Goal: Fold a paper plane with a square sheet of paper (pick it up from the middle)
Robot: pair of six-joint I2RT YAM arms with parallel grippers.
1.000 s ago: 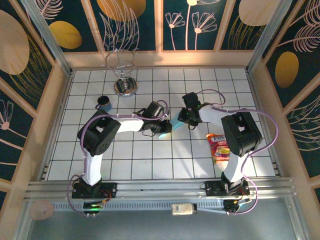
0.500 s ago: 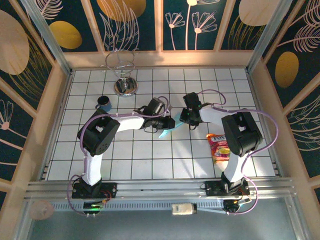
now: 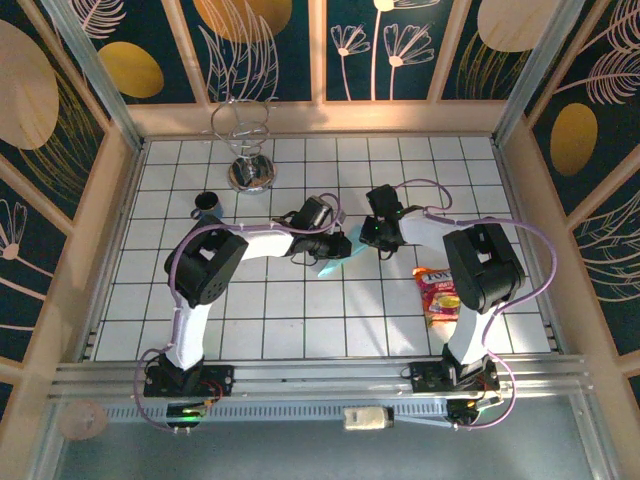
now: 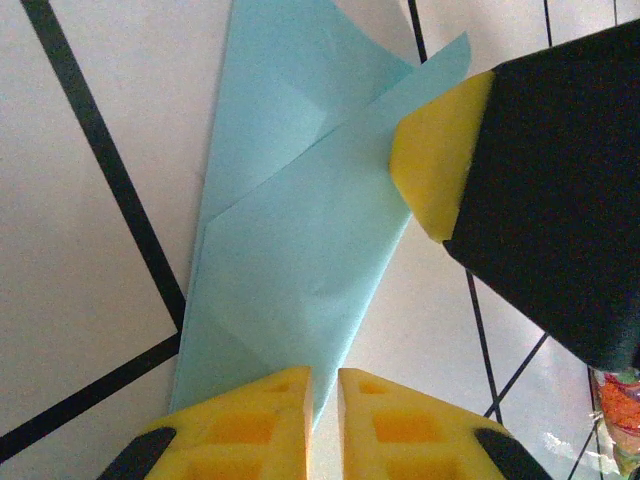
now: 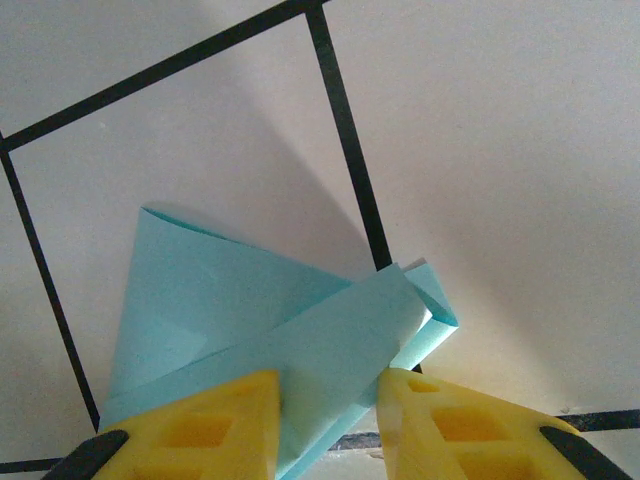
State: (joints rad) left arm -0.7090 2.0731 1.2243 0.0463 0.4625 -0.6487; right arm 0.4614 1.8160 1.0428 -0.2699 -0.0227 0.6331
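The paper plane (image 4: 290, 250) is still under both your grippers: left is slightly open over its edge, right narrowly straddles a flap for creasing.

Paper plane (image 3: 328, 266): light-blue, folded to narrow pointed wedge, top flap curling up, mid tiled table (image 3: 260, 310).

Robot test cell: tiled table (image 3: 300, 320), aluminium frame (image 3: 320, 378), patterned panels (image 3: 250, 50).

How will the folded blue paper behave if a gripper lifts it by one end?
Probably floppy: the paper is thin, and one flap curls upward instead of lying flat. It is likely very light, so a small push may slide it. Its loose layers could spring open.
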